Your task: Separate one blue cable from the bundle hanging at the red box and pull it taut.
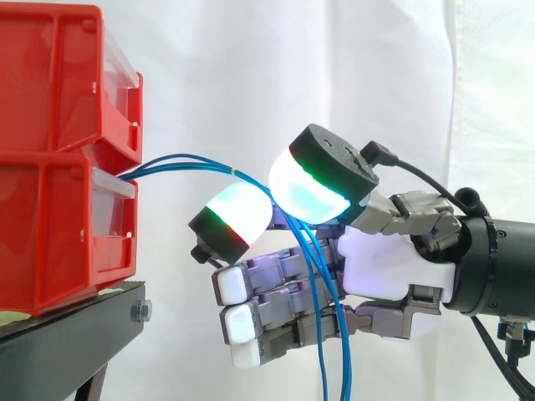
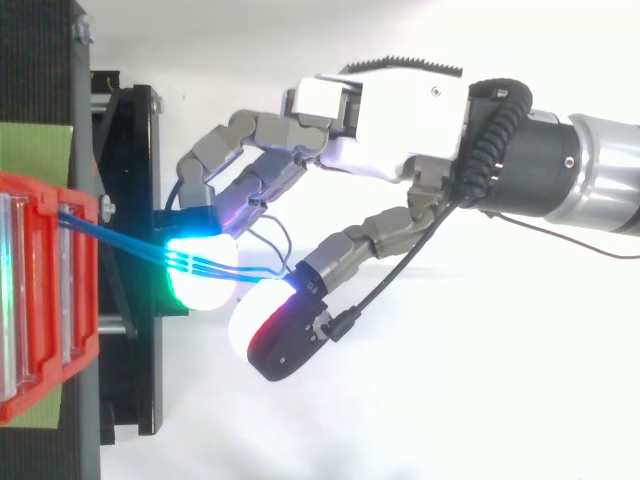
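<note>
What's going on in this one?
The robot's hand, entering from the right, has its fingertips around the blue cables that come out of the red bins on the black stand. Several strands run together between two glowing fingertips and hang down past the palm. No single cable is separated yet, and the stretch from bin to hand arcs loosely rather than taut.

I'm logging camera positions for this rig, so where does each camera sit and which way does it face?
Side view: beside the work at its height, looking level across at the red bins and black stand; the hand comes in from the right.
Top view: overhead, looking down on the red bins; hand and arm come in from the right.
Shared: red bins, hand, and the blue cables running between them.
</note>
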Available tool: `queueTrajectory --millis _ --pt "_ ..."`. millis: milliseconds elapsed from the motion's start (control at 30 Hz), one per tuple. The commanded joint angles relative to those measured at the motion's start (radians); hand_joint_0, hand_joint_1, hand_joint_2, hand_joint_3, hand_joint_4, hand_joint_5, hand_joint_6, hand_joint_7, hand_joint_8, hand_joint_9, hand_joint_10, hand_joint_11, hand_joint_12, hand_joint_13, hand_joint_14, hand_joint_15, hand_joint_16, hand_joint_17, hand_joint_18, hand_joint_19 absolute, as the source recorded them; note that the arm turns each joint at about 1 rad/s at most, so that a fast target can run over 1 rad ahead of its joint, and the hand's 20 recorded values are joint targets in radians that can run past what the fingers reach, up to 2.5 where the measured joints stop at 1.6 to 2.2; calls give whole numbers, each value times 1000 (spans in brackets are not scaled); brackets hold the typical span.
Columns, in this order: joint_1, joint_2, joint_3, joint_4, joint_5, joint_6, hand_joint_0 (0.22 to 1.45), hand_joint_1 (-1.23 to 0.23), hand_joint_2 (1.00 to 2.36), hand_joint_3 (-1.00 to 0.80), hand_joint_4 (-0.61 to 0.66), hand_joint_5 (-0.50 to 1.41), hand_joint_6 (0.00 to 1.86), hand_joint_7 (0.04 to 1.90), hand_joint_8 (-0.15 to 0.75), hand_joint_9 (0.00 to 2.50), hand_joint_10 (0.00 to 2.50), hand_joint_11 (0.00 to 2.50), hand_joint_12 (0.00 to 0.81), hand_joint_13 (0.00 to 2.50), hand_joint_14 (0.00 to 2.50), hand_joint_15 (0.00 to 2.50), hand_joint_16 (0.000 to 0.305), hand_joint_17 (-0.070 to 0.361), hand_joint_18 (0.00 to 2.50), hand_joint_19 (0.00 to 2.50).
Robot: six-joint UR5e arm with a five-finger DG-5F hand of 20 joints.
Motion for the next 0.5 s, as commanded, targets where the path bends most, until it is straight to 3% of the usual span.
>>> queueTrajectory --millis 0,67,267,467 --pt "0 0 -1 0 0 0 489 -834 1000 -500 118 -210 928 897 295 913 20 713 341 928 18 499 41 92 680 473" --pt "0 0 1 0 -1 0 485 -709 1000 -500 134 -208 924 902 307 930 19 701 351 936 18 502 43 96 695 486" --pt "0 0 -1 0 -1 0 571 -546 1000 -500 125 -207 914 972 299 922 21 706 337 925 19 517 40 90 670 527" --pt "0 0 1 2 0 0 690 -707 1003 -468 77 -204 919 992 298 912 21 711 334 921 19 509 38 87 674 513"
